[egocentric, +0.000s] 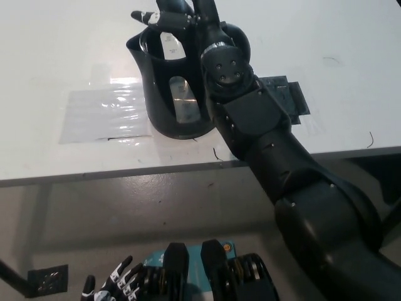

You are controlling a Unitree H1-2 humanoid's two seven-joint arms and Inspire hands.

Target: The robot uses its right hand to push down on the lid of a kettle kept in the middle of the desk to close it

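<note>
white counter (56, 56) fills the upper part of the head view, with its front edge running across the middle and grey floor below it. on the counter, near that front edge and roughly mid-picture, stands the black kettle (172, 88), upright, its mouth uncovered so that the inside wall and a pale window strip show. the lid itself cannot be made out behind the arm. the kettle's base sits at the right end of a clear plastic sheet (103, 116) lying flat on the counter.

right hand (166, 19), black, is over the kettle's top at the far rim, its thumb stretched out toward picture left and its other fingers toward the picture's top edge, apart and holding nothing. whether they touch the rim cannot be told. the black forearm runs down and right from there, covering the kettle's right side and handle.

just right of the arm, a dark grey flat pad (293, 97) lies on the counter.

left hand (119, 282), black with white markings, rests low at the bottom left, below the counter, well apart from the kettle, fingers spread and empty.
</note>
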